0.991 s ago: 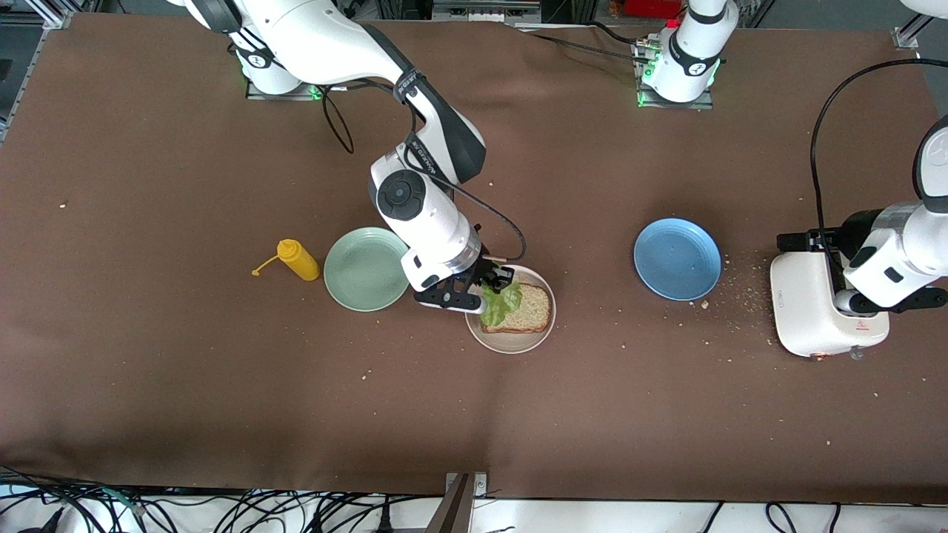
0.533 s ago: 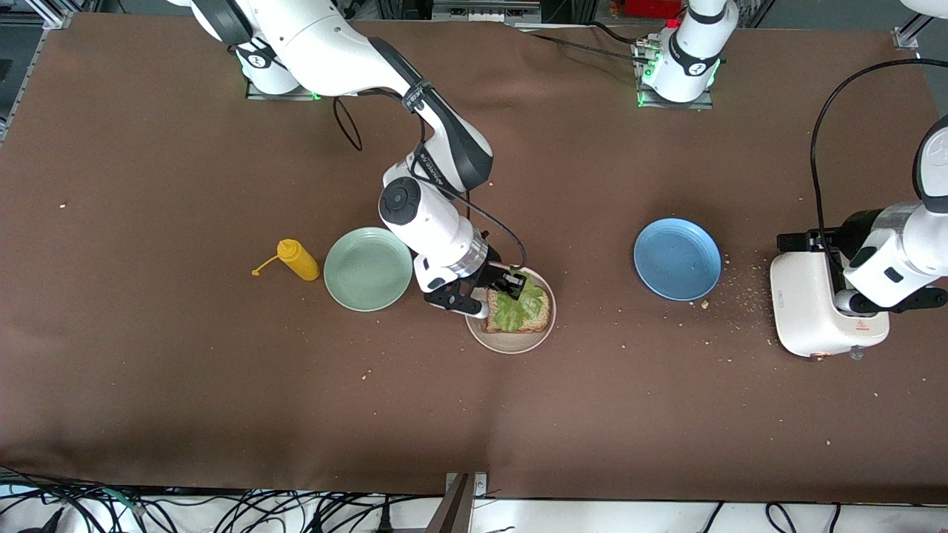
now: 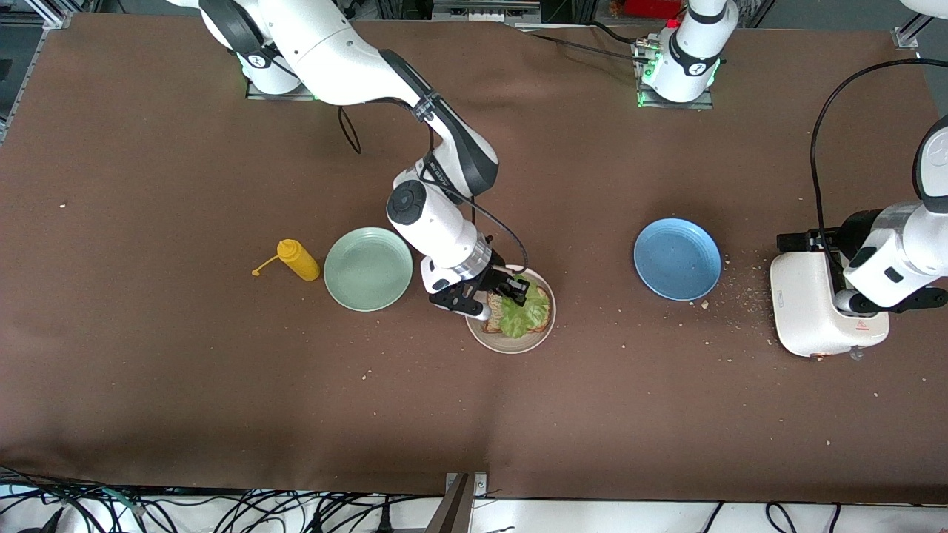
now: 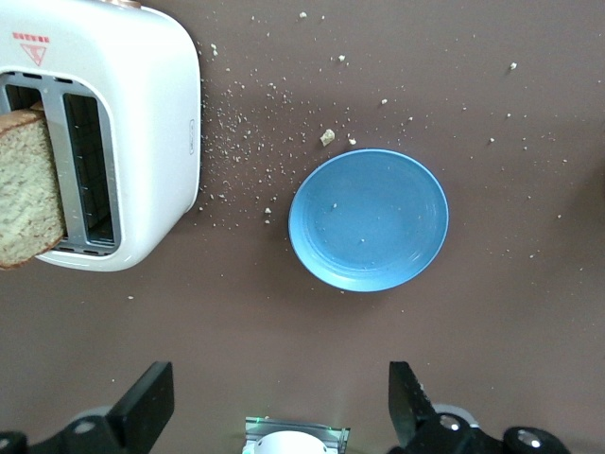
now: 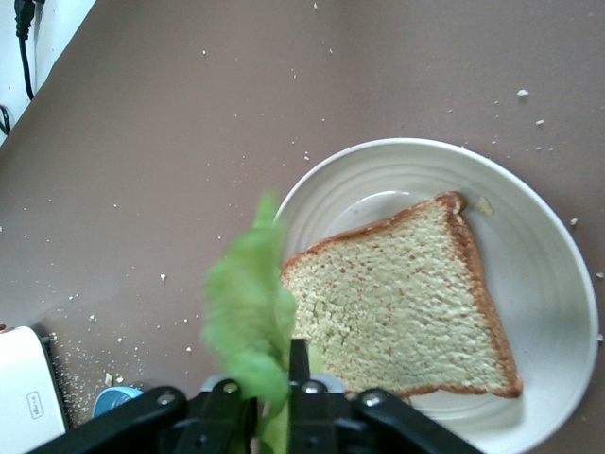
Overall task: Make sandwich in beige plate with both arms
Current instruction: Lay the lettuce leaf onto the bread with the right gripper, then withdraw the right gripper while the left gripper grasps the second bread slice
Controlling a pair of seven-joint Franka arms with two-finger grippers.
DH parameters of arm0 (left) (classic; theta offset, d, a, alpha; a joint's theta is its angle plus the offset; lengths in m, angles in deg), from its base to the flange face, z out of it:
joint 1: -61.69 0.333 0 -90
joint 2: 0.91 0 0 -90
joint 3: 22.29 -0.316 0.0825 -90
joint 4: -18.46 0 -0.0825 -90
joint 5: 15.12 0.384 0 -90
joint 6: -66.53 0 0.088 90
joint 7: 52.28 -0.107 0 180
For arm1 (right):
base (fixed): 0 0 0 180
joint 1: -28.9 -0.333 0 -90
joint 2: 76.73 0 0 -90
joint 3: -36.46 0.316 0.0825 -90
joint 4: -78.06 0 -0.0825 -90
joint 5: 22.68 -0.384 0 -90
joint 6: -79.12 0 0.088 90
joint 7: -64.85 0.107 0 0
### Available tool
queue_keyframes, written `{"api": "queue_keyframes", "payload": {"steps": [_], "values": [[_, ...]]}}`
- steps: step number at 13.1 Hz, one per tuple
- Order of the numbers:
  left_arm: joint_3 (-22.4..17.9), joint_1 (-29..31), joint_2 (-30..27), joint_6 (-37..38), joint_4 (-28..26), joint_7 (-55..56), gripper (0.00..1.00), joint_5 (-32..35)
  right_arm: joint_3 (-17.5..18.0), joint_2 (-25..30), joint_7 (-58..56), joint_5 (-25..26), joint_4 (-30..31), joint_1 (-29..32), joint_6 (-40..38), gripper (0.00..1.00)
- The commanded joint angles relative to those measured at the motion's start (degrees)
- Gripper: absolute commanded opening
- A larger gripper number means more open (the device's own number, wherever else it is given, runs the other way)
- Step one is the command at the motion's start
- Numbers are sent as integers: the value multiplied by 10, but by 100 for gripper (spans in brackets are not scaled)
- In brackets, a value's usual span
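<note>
Front view, table (image 3: 185, 355): brown cloth over the whole surface, crumbs scattered, thickest between the blue plate and the toaster.
Right arm (image 3: 348, 52): reaches from its base down to the beige plate, wrist tilted over the plate's rim.
Left arm (image 3: 900, 252): waits at its own end of the table, wrist over the toaster.
Toaster (image 3: 803, 311): white, two slots; left wrist view shows a bread slice (image 4: 26, 194) standing in one slot, cut off by the picture's edge.
Blue plate (image 3: 677, 258): bare, near the toaster, well apart from the beige plate.
Mint-green plate (image 3: 368, 268): bare, just beside the beige plate, toward the right arm's end.
Beige plate (image 3: 511, 344): mid-table; carries one brown bread slice (image 3: 544, 317) lying flat.
Lettuce leaf (image 3: 522, 314): crinkly green, draped over the bread in the front view; in the right wrist view it hangs blurred at the fingers, and whether it rests fully on the bread is hard to say.
Mustard bottle (image 3: 298, 260): yellow, lying on its side beside the mint-green plate.
Right gripper (image 3: 509, 290): low over the bread, fingers nearly together, pinching the leaf's edge.
Left gripper (image 4: 282, 402): fingers (image 4: 144, 409) spread wide, holding nothing.
</note>
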Motion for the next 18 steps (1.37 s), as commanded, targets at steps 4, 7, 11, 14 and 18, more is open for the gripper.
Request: {"api": "queue_keyframes", "payload": {"steps": [4, 7, 11, 14, 18], "values": [[4, -2, -9, -1, -9, 6, 100, 21, -4, 32, -69, -4, 39, 1, -20, 100], [2, -2, -8, -4, -9, 6, 100, 22, -24, 54, -71, 36, 39, 4, -105, 100], [-1, 13, -8, -40, -11, -3, 100, 82, -82, 109, -71, 52, 36, 4, -269, 100], [-1, 36, -3, -76, -21, -47, 100, 100, -145, 165, -130, 77, 36, 4, -392, 100], [-1, 89, 13, -125, -31, -134, 100, 102, -249, 232, -192, 123, 36, 3, -523, 100]]}}
